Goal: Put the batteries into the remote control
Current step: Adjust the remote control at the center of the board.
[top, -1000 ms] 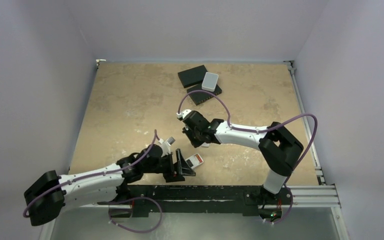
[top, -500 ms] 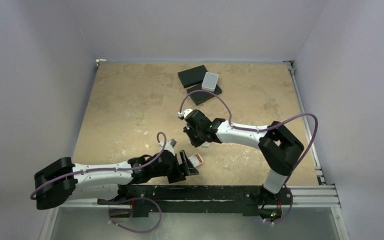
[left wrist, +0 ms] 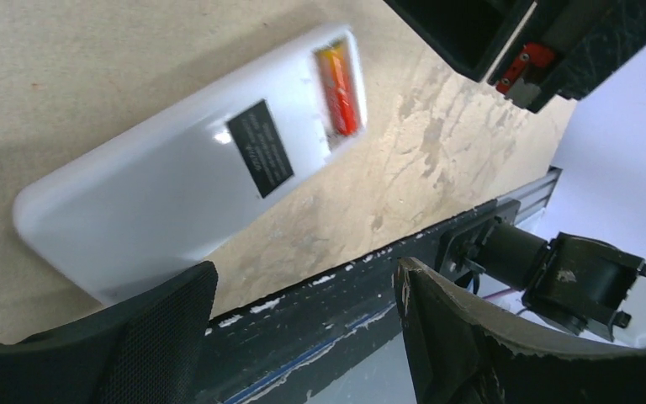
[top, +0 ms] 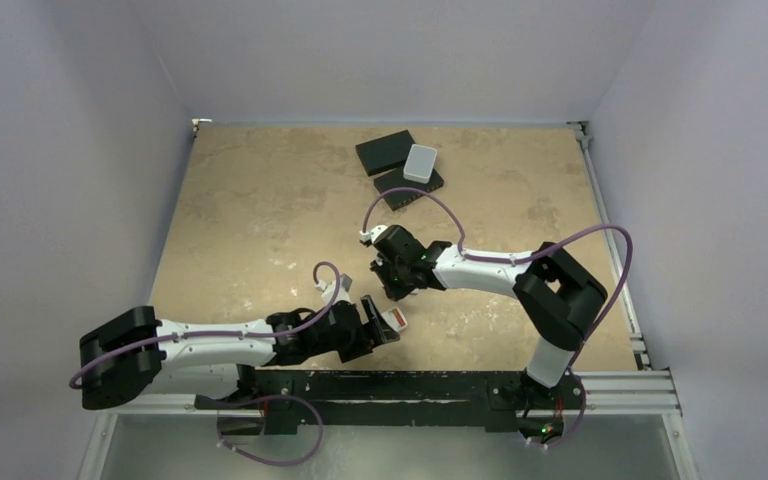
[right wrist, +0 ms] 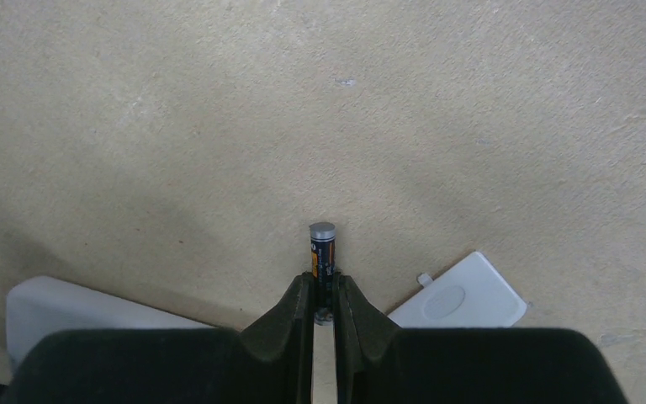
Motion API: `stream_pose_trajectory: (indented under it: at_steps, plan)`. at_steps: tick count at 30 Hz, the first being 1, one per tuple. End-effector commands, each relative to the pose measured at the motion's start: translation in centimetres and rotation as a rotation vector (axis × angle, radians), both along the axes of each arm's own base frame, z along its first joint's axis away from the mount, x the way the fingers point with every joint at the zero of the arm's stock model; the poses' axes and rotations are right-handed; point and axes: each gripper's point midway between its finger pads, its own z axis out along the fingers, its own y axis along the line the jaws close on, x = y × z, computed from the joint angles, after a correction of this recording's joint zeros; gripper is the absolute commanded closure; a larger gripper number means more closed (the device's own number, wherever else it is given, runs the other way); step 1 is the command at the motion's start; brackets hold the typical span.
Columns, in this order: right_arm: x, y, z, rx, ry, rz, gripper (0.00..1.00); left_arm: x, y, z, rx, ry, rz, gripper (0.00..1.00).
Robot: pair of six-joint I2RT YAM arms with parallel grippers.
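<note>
The left jaws are held wide just beside the remote control, laid back-up on the worktop with the red-orange battery seated, presumably for bracing. The dark battery is pinched in the narrow right jaws, ready for insertion.

Left hand spread wide and low; right hand pinched nearly closed.

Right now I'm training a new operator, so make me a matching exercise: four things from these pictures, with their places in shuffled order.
Things:
1. red-orange cylindrical battery
2. dark cylindrical battery
3. pale grey rounded box
4. flat white tabbed cover

Places:
A. on the black flat boxes
B. lying on the beige table
C. in the white remote control recess
D. held in the right gripper

Pairs: 1-C, 2-D, 3-A, 4-B
</note>
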Motion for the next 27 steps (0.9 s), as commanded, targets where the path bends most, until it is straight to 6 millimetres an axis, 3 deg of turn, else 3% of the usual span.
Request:
stream_pose_trajectory:
  at_steps: [1, 17, 27]
  plan:
    - [0.1, 0.2, 0.1, 0.023, -0.004, 0.021, 1.00, 0.9, 0.1, 0.5, 0.027, -0.026, 0.048, 0.23]
    - [-2.2, -1.4, 0.1, 0.039, 0.042, 0.004, 1.00, 1.6, 1.1, 0.2, 0.083, -0.066, 0.070, 0.23]
    - [-4.5, -2.8, 0.3, 0.091, 0.088, -0.040, 1.00, 2.8, 0.8, 0.7, 0.118, -0.130, 0.061, 0.22]
